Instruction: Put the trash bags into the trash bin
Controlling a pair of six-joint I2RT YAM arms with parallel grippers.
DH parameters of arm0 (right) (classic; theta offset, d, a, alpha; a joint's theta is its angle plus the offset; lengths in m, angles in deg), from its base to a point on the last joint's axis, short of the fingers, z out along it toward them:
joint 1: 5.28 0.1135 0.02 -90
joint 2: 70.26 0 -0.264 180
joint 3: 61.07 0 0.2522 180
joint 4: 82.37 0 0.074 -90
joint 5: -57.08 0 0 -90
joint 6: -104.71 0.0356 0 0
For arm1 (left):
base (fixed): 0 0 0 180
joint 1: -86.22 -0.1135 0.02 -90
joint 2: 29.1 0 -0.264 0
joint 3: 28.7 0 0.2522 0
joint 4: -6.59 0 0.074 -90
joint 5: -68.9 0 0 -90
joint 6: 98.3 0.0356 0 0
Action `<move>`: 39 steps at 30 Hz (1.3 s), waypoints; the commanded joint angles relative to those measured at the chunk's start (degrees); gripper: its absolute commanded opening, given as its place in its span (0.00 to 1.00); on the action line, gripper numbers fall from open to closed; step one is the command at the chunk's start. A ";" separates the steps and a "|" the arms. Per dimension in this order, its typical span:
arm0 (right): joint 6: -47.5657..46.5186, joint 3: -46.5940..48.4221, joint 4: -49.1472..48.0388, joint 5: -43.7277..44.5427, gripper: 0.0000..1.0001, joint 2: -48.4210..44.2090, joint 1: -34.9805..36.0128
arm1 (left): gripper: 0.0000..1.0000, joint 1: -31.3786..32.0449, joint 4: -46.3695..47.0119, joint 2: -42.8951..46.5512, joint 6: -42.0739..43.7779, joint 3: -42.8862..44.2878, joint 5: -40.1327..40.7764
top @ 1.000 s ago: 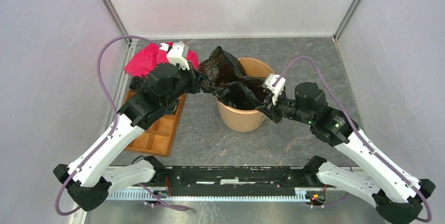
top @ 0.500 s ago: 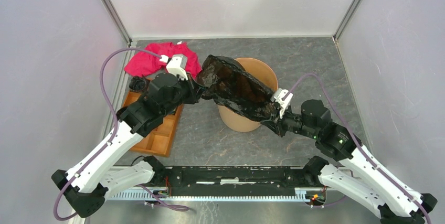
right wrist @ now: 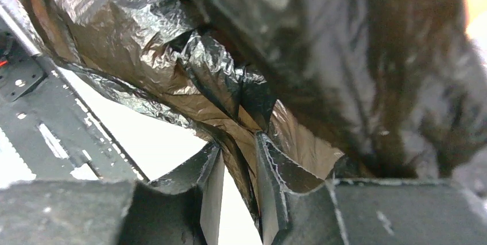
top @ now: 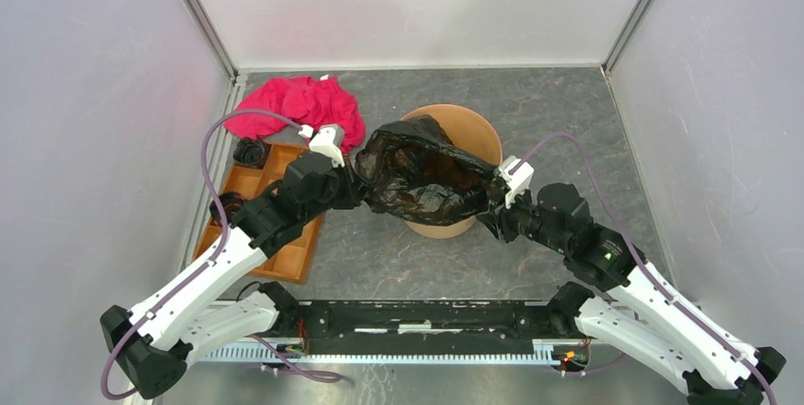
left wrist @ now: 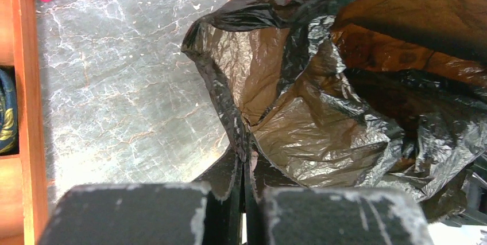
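The black trash bag (top: 422, 177) is spread in a rounded, billowed shape over the near-left part of the orange trash bin (top: 474, 125). My left gripper (top: 358, 177) is at the bag's left edge. In the left wrist view it (left wrist: 246, 156) is shut on a fold of the bag (left wrist: 321, 130). My right gripper (top: 495, 204) is at the bag's right end, beside the bin's near-right side. In the right wrist view its jaws (right wrist: 238, 142) stand apart. The bag's edge (right wrist: 143, 38) hangs between them against the right finger, with daylight beside the left finger.
A red cloth (top: 303, 106) lies at the back left. An orange-brown compartment tray (top: 280, 234) lies left of the bin under my left arm. A dark coiled roll (top: 250, 151) sits at its far end. Enclosure walls stand on three sides.
Both grippers drew back toward the near side and came lower. The bag went from a taut strip across the bin to a rounded, billowed shape. My left gripper moved off the red cloth.
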 commanded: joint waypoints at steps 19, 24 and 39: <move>3.02 8.13 10.58 11.07 0.86 -3.14 -0.09 | 0.19 -0.21 4.67 -3.89 4.51 -0.45 2.90; 4.42 14.06 14.71 15.10 0.88 -3.91 -0.13 | 0.32 -0.20 -1.05 -0.84 5.26 1.82 4.33; -8.08 16.93 -1.95 25.83 0.84 2.36 -0.09 | 0.98 -0.21 -5.33 -0.98 17.01 14.71 9.31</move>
